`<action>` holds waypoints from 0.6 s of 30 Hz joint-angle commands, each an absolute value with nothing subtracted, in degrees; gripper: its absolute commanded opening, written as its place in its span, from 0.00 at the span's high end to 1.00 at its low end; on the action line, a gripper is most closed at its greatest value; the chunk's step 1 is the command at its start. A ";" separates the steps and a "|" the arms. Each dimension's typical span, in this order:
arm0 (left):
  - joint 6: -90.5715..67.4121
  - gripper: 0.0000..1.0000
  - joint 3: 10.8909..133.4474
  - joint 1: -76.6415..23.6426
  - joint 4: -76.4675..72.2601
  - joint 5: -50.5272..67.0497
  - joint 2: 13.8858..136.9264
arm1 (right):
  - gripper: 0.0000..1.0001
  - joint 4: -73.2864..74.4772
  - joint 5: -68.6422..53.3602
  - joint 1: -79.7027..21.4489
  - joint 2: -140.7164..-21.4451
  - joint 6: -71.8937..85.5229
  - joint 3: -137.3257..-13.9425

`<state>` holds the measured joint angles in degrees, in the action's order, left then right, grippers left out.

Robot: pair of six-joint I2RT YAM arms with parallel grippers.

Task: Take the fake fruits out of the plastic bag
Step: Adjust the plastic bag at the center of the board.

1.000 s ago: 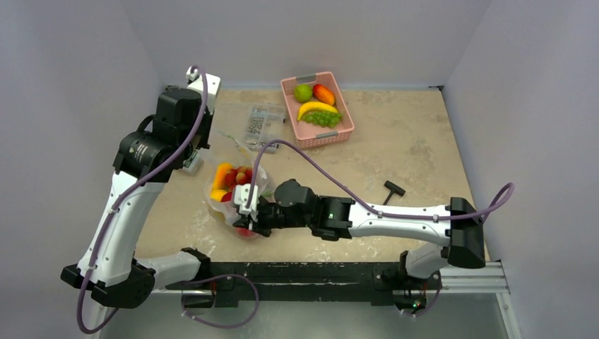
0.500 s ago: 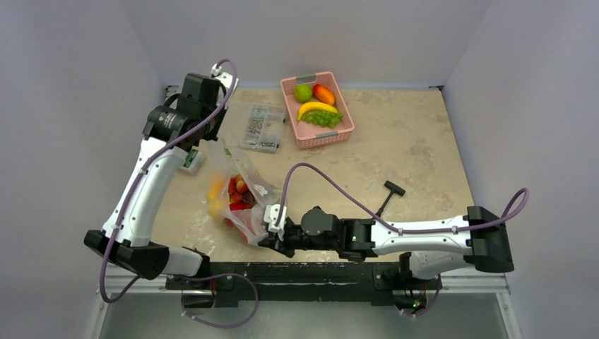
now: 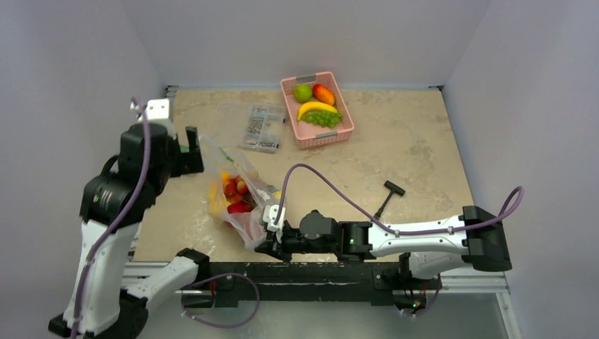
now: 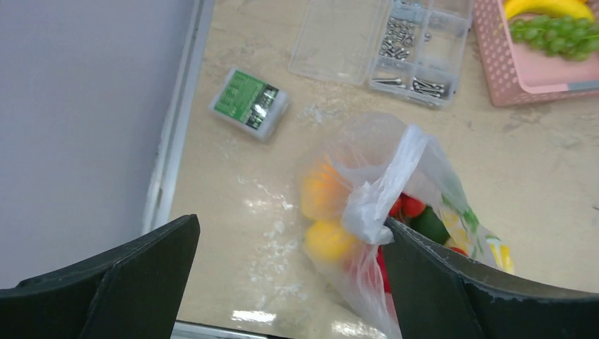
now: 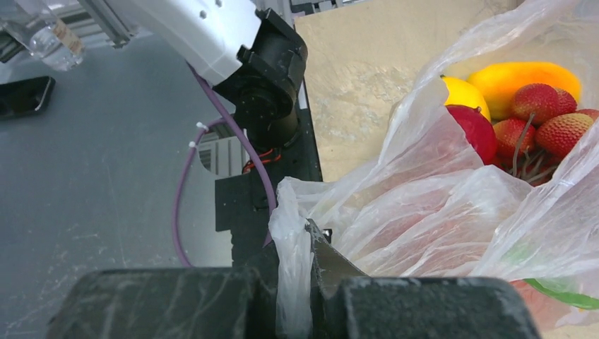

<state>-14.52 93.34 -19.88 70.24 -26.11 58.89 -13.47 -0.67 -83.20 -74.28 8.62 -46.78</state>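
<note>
The plastic bag lies slumped left of centre, with the fake fruits still inside it: red, orange and yellow ones, plus a dark green one. My left gripper stands wide open beside the bag's far end. A twisted corner of plastic rests against its right finger, with nothing between the jaws. My right gripper is shut on the bag's near corner by the table's front edge. The right wrist view shows lychees, a yellow fruit and an orange one through the film.
A pink basket at the back holds a banana, grapes, a lime and a mango. A clear case of screws lies left of it. A small green box sits near the left wall, and a black T-handled tool lies right of centre.
My left gripper has let go of the bag's top, opened wide and drawn back toward the left. The right gripper pulled the bag toward the front edge and stays shut on it.
</note>
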 commanded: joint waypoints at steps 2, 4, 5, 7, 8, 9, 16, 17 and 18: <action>-25.65 0.00 80.89 -19.47 72.64 -18.86 45.82 | 1.00 -19.38 0.36 -83.49 -74.91 12.73 -46.62; -26.63 0.01 77.93 -19.49 73.96 -16.58 42.80 | 1.00 -19.54 0.98 -83.49 -74.72 12.99 -46.56; -27.16 0.01 77.03 -19.51 74.91 -16.43 41.54 | 1.00 -19.41 1.13 -83.50 -74.73 13.12 -46.57; -28.31 0.00 75.14 -19.51 75.58 -15.79 38.93 | 1.00 -18.89 1.43 -83.54 -74.60 13.20 -46.67; -28.55 0.00 73.75 -19.49 74.80 -14.11 37.61 | 1.00 -18.70 1.55 -83.48 -74.50 13.28 -46.55; -28.68 0.00 72.38 -19.51 73.82 -11.63 36.30 | 1.00 -18.72 1.82 -83.49 -74.22 13.46 -46.31; -30.34 0.03 71.62 -19.51 69.94 -10.99 31.37 | 1.00 -18.78 3.38 -83.50 -73.12 13.91 -45.98; -29.10 0.08 73.17 -19.46 69.75 -10.91 32.28 | 1.00 -18.56 3.83 -83.51 -72.94 13.89 -45.97; -28.15 0.17 75.21 -19.45 69.91 -11.09 33.46 | 1.00 -18.55 4.04 -83.50 -72.74 13.92 -45.98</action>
<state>-29.43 70.15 -19.88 74.28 -12.05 31.64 -16.34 1.67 -83.24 -75.18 12.97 -46.15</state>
